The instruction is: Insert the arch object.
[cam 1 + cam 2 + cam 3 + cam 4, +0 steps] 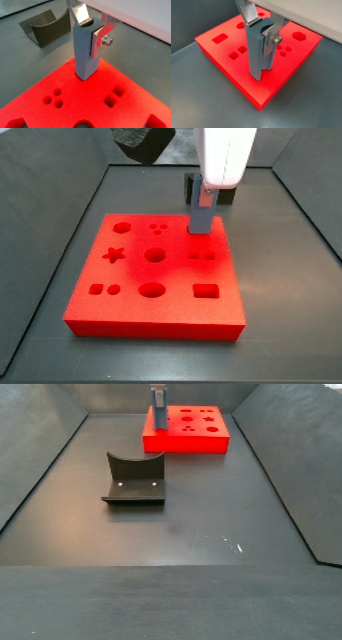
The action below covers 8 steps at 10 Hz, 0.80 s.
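Gripper: we see the gripper (pixel 258 75) low over the red board (pixel 218 52), the held block's tip at the board's top face.
Fingers: closed on a tall gray-blue block.
Arch object: the arch object (pixel 134 480) lies on the surface (pixel 201 524), well apart from the red board.

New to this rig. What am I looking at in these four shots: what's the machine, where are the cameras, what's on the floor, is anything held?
It is a single robot arm ending in a two-finger end effector. Two pictures come from cameras on its wrist, looking down along the fingers. The other two come from fixed cameras beside the work area. On the dark floor sit a red board with shaped holes and, well apart from it, the arch object, a dark block with a curved notch. The end effector is low over the board, looks closed, and holds a tall gray-blue block.
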Motion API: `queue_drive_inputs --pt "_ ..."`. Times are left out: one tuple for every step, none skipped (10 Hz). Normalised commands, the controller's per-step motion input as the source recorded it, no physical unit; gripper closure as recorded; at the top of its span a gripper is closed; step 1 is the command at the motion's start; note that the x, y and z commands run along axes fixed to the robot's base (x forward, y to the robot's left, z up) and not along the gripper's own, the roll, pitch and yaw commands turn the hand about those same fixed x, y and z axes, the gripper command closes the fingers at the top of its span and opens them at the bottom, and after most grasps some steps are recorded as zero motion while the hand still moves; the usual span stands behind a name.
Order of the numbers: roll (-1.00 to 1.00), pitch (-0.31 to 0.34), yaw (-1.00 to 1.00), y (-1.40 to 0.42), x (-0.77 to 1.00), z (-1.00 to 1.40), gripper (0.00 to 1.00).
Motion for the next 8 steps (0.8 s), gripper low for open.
queue_drive_inputs --pt "0.00 -0.013 0.00 0.05 0.00 -0.21 1.00" --pt "0.00 -0.027 0.00 0.00 -0.06 -0.22 1.00" --pt "0.00 -0.017 0.00 -0.06 0.00 -0.23 1.00" --pt "0.00 0.000 -0.03 -0.03 0.00 -0.32 1.00" --pt "0.00 0.000 -0.07 0.00 0.03 -0.46 1.00" --pt "0.01 0.000 -0.11 0.00 0.06 -0.56 1.00" --pt "0.02 0.000 -0.13 0.00 0.10 -0.60 1.00" --pt "0.02 -0.004 -0.16 0.00 0.16 -0.57 1.00"
